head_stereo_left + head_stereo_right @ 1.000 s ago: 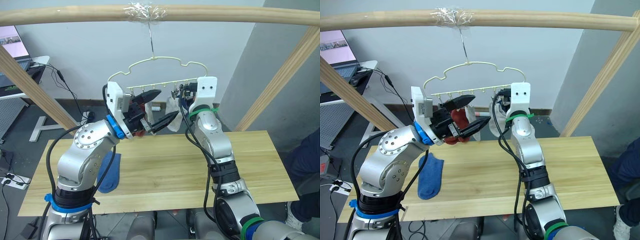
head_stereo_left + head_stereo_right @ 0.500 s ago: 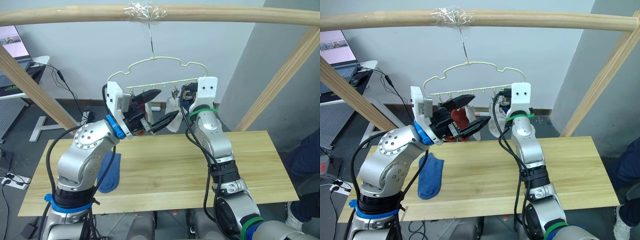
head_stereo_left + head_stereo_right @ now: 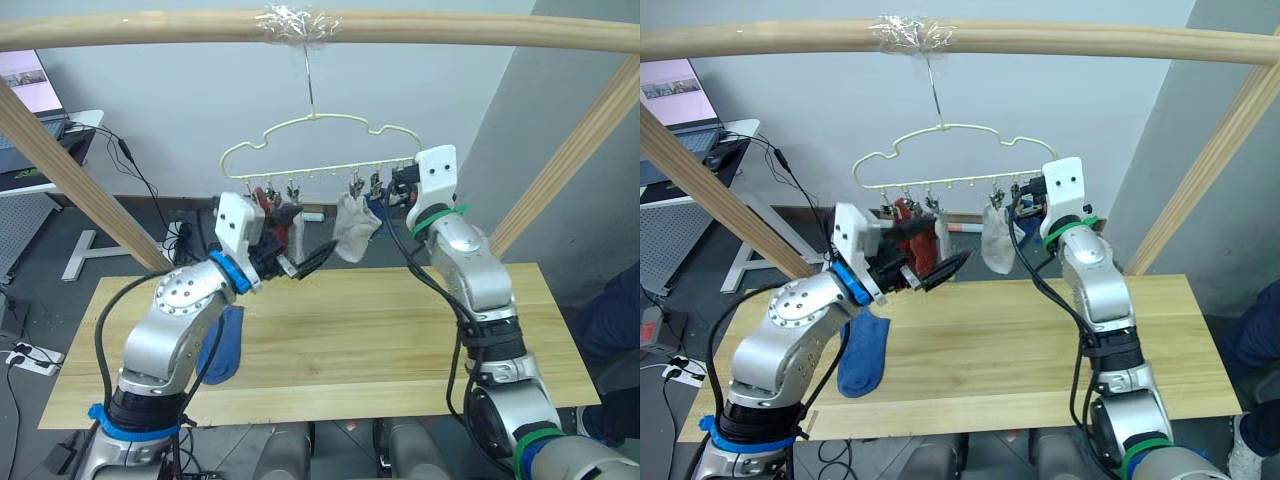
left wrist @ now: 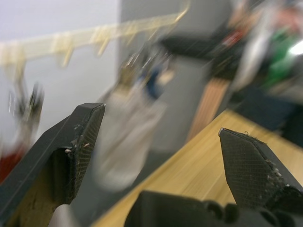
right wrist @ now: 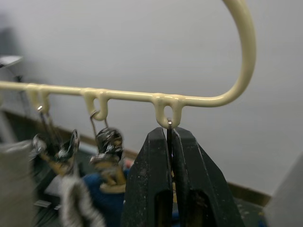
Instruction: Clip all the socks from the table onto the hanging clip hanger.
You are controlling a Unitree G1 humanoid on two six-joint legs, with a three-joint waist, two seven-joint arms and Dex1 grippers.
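The clip hanger (image 3: 318, 141) hangs by its hook from a thick wooden pole (image 3: 150, 28) above the table (image 3: 380, 340). Little metal clips hang in a row under its bar.

The right gripper (image 5: 171, 142) is up at the right end of the hanger bar. Its two black fingers are pressed together on the last clip (image 5: 169, 126), right under the loop where the bar curves up. Just beside it, on the next clip, hangs a blue sock (image 5: 106, 203). One clip further along hangs a light grey sock (image 3: 355, 226).

The left gripper (image 3: 300, 252) is raised below the left part of the hanger, a little lower than the bar. Its fingers (image 4: 78, 142) are spread wide apart and nothing is between them. It points toward the middle of the hanger, and the grey sock hangs near its tip but does not touch it. Two rust red socks (image 3: 922, 240) hang from clips on the left side, just behind this gripper.

One more blue sock (image 3: 862, 352) lies flat on the table near the left end, partly behind the left arm. It is well below the hanger and well apart from both grippers.
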